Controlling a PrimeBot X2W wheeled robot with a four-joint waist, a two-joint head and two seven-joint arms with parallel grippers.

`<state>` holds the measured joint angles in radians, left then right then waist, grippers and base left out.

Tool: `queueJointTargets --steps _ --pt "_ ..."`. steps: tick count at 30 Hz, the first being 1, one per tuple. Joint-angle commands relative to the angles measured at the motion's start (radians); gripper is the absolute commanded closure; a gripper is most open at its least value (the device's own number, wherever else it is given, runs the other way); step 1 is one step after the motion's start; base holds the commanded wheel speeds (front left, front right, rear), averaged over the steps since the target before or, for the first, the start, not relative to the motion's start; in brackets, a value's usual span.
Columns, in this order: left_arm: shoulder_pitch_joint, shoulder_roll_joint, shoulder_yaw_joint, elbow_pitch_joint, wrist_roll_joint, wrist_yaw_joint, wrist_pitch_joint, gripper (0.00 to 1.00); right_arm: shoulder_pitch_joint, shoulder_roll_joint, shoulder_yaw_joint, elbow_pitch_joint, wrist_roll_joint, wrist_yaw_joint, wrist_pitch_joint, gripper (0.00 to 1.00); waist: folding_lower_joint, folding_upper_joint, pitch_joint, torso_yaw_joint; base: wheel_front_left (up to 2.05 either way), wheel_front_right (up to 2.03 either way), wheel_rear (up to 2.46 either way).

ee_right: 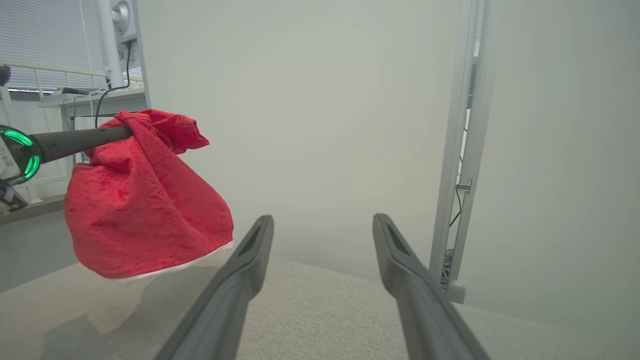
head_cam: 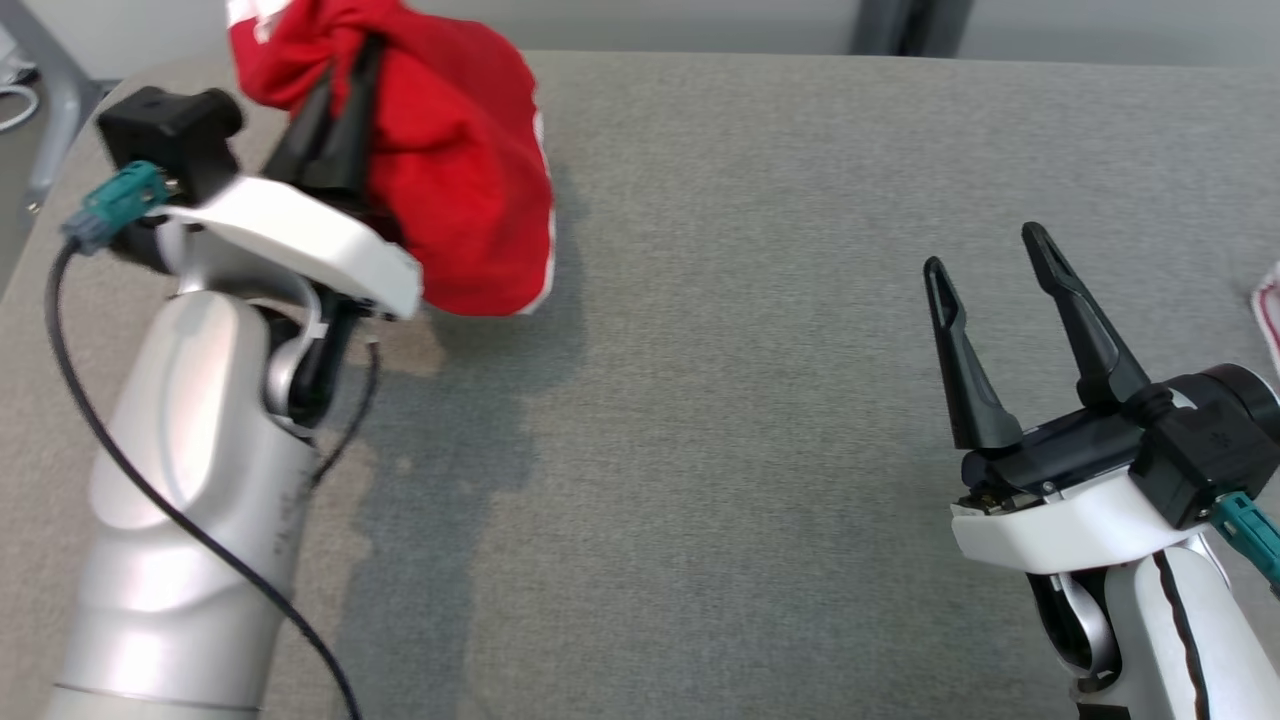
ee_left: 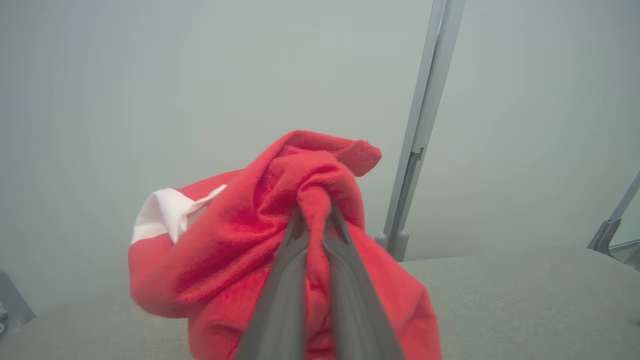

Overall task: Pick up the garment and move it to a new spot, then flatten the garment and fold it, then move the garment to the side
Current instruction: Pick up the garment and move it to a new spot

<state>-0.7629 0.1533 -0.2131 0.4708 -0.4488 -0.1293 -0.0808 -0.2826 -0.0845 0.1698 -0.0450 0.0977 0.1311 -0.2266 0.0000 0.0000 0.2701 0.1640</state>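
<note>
1 red garment point(head_cam: 470, 190) pinched in left claw point(ee_left: 314, 215), hanging above table point(head_cam: 800, 350).

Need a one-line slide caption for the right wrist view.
Left gripper pinches the bunched red garment, hanging above the grey table, while the open right gripper stands empty in the foreground.

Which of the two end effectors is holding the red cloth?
The left end effector, fingers shut on the red garment, holding it above the table; the right end effector stands open and empty.
</note>
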Motion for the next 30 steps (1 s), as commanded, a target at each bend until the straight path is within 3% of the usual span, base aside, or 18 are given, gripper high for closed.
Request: queueJointTargets --steps 1,10,17,18,19,20,25,30 --pt "0.014 -0.010 -0.008 -0.036 -0.008 -0.001 0.009 1.00 0.006 0.000 -0.005 0.001 0.003 -0.001 -0.007 0.00 0.0000 0.0000 -0.020 -0.035 0.00 0.00 0.00" --pt "0.080 -0.086 -0.175 -0.275 0.007 0.053 0.111 1.00 -0.015 0.017 -0.055 -0.022 -0.003 -0.001 -0.023 0.00 0.0000 0.0000 0.013 -0.175 0.00 0.00 0.00" --pt "0.100 -0.097 -0.324 -0.159 0.104 0.139 0.137 1.00 -0.025 0.028 -0.077 -0.019 0.009 -0.001 -0.034 0.00 0.0000 0.0000 0.041 -0.278 0.00 0.00 0.00" --pt "0.105 -0.094 -0.346 -0.120 0.125 0.143 0.143 0.61 -0.027 0.029 -0.074 -0.016 0.009 -0.001 -0.033 0.00 0.0000 0.0000 0.044 -0.290 0.00 0.00 0.00" --pt "0.106 -0.094 -0.356 -0.089 0.135 0.147 0.136 0.08 -0.029 0.030 -0.070 -0.013 0.010 -0.001 -0.035 0.00 0.0000 0.0000 0.045 -0.302 0.00 0.00 0.00" --pt "0.109 -0.094 -0.362 -0.059 0.133 0.149 0.128 0.00 -0.030 0.031 -0.067 -0.010 0.013 -0.001 -0.036 0.00 0.0000 0.0000 0.046 -0.310 0.00 0.00 0.00" --pt "0.109 -0.096 -0.383 0.036 0.119 0.139 0.079 0.00 -0.019 0.032 -0.071 0.003 0.016 -0.001 -0.040 0.00 0.0000 0.0000 0.038 -0.317 0.00 0.00 0.00" --pt "0.097 -0.097 -0.346 0.039 0.086 0.157 -0.007 0.00 0.001 0.032 -0.083 0.012 0.013 -0.001 -0.041 0.00 0.0000 0.0000 0.003 -0.270 0.00 0.00 0.00"
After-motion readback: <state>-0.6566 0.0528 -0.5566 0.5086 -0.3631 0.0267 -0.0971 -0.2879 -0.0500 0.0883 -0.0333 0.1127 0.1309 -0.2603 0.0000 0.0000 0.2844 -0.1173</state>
